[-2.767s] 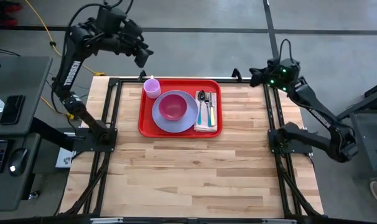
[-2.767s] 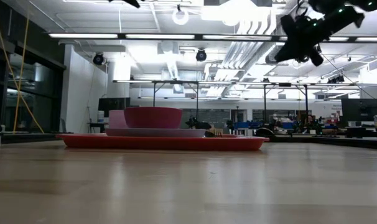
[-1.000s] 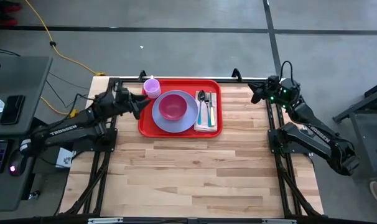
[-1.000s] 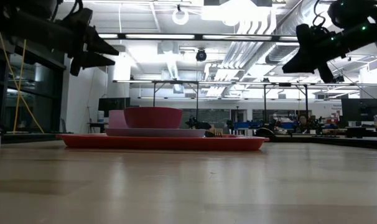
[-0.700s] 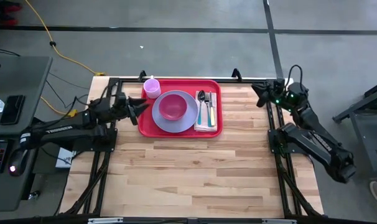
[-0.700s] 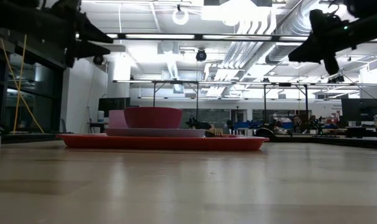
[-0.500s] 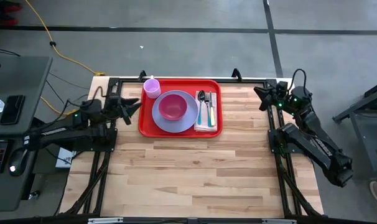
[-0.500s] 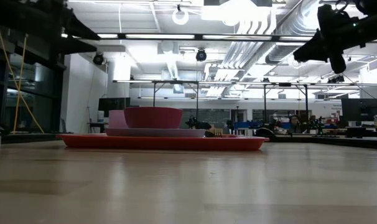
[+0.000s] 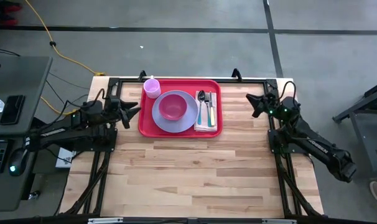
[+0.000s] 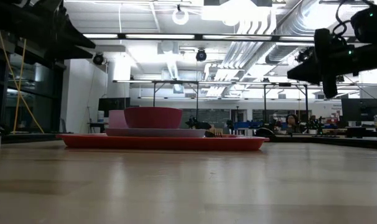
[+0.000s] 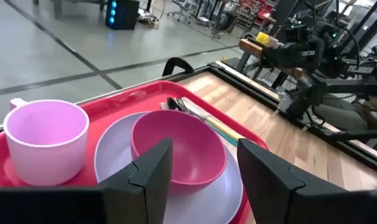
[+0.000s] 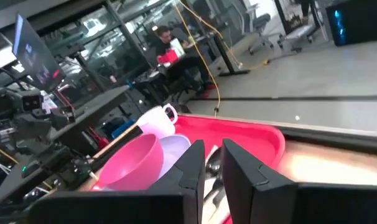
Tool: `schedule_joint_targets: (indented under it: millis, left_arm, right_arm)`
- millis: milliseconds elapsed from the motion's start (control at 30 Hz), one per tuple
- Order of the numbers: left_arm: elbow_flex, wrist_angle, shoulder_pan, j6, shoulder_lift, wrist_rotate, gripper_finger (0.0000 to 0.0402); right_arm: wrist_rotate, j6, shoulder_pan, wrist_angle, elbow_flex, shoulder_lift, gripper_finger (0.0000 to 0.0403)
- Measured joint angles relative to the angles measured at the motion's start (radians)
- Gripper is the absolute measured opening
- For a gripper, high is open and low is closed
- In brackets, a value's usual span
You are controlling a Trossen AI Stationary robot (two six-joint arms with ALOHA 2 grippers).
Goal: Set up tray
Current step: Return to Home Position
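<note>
The red tray [image 9: 145,126] lies flat at the table's far middle. On it sit a lavender plate [image 9: 176,122] with a pink bowl [image 9: 172,106], a pale pink cup [image 9: 152,88] in the far left corner, and cutlery on a napkin [image 9: 206,112] to the right. My left gripper [image 9: 134,111] hovers just off the tray's left edge, open and level, pointing at the bowl [image 11: 182,146]. My right gripper [image 9: 252,103] hangs above the table right of the tray [image 12: 251,140], pointing at it, with only a narrow gap between its fingers.
Black frame rails [image 9: 111,112] run along the table's left, right and far edges. Bare wood [image 9: 188,174] fills the near half. A desk with a phone and keyboard [image 9: 11,112] stands off the left side. A person [image 12: 167,43] sits far off in the room.
My left gripper has come down and toward the table's near side, to just off the tray's left edge. My right gripper swung out toward the right edge, then came back toward the tray and lower. The tray and the things on it have stayed put.
</note>
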Motion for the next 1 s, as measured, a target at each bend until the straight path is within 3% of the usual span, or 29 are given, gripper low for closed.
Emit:
schedule_joint_targets:
  millis: [467, 567, 733, 1000]
  left_arm:
    - [0.0, 0.004, -0.04, -0.001, -0.029, 0.024, 0.0211]
    - [-0.015, 0.019, -0.103, 0.005, -0.028, -0.058, 0.0211]
    - [-0.135, 0.196, -0.237, 0.048, -0.028, -0.197, 0.0211]
    - [-0.156, 0.164, -0.382, 0.098, -0.099, -0.323, 0.0211]
  right_arm:
    - [-0.045, -0.012, 0.066, -0.007, 0.046, 0.0, 0.0032]
    - [-0.02, -0.012, 0.104, -0.011, 0.046, -0.001, 0.003]
    - [0.092, -0.034, 0.203, -0.005, 0.046, 0.0, 0.0029]
    - [0.166, -0.117, 0.332, -0.039, 0.046, 0.0, 0.003]
